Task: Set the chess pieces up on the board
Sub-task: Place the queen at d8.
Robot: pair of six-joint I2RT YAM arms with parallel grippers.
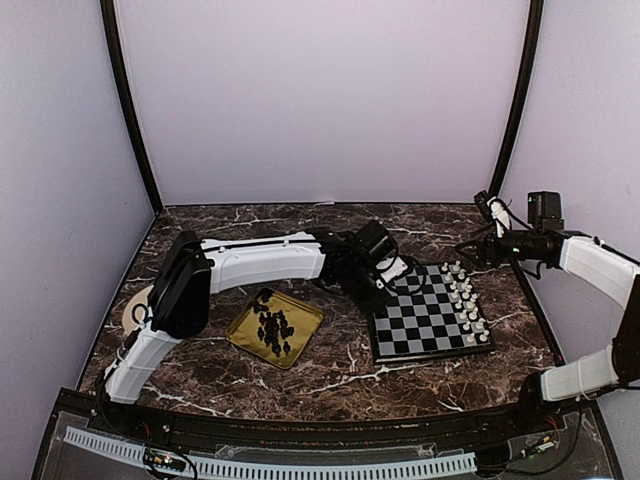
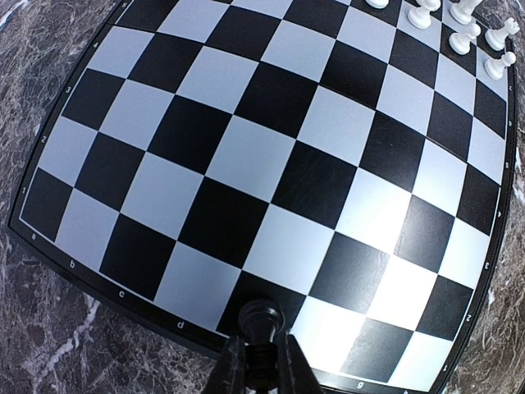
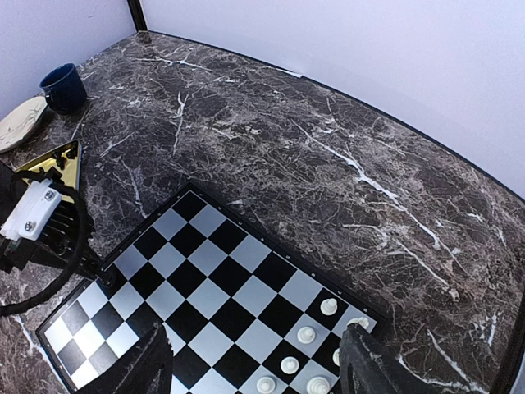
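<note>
Looking down on a bench (image 1: 300, 385) of dark brown marble pattern veined in white, closed in by plain lilac walls (image 1: 320, 90) at the back and both sides, with two dark poles (image 1: 130, 110) rising at the rear corners. Carrying the board (image 1: 430, 320) right of centre, set slightly askew, black and pale grey squares inside a thin dark rim. Lined along its right edge with white chess pieces (image 1: 465, 300), two rows, upright. Left of the board, apart from it, a square gold tray (image 1: 240, 335) holding a heap of black chess pieces (image 1: 273, 328). Farther left, near the wall, a round plate (image 3: 20, 123) and just beside it a dark blue mug (image 3: 61, 86), seen from the right wrist. Left pincer (image 2: 261, 365) clenched on one black piece (image 2: 258, 316), upright, over a black square in the board's outer row on the side opposite the white ones; touching the square or not, cannot tell. Right pincer (image 3: 254, 369) partly closed, fingers (image 3: 148, 365) still apart with nothing between, hanging over the white end of the board.
</note>
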